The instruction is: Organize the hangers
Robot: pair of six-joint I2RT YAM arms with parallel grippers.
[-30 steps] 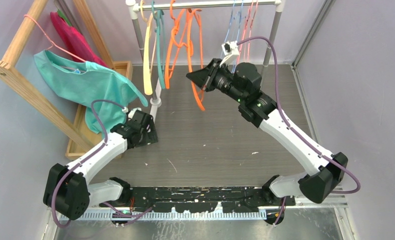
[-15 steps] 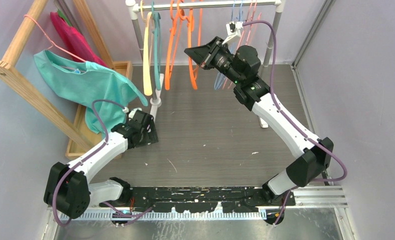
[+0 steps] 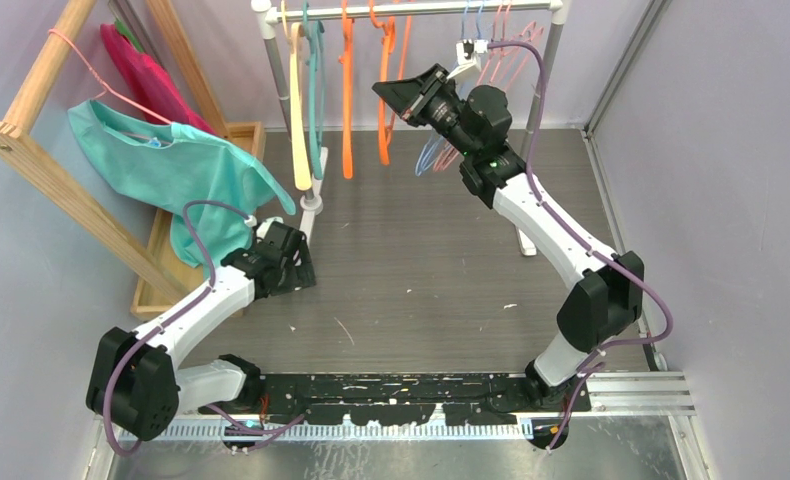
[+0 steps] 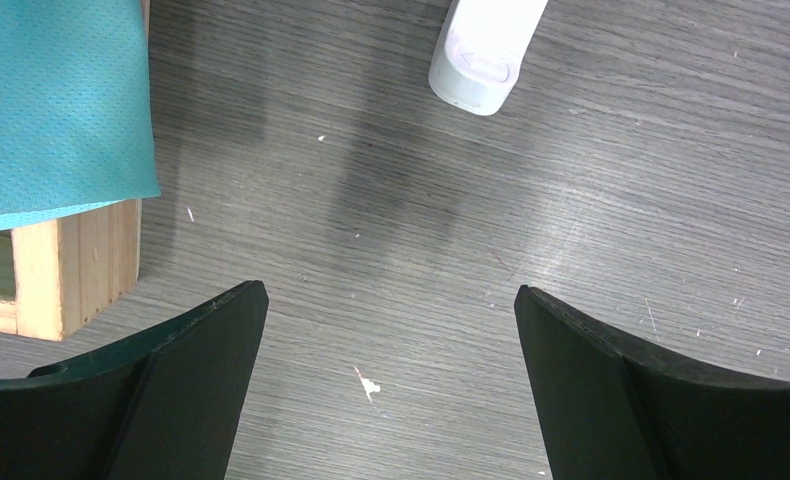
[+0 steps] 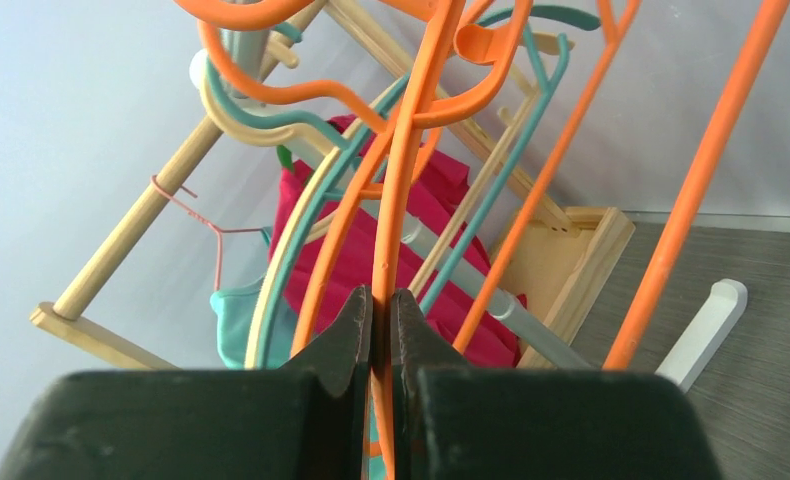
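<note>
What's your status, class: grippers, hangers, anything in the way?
Left gripper open, low over the table. Right gripper shut on orange hanger at the rail. Other hangers crowd close beside it.

Left arm (image 3: pixel 196 310), right arm (image 3: pixel 556 235): white shells, black joints, purple cables (image 3: pixel 214 201); claw fingers (image 4: pixel 186 390) matte black.
</note>
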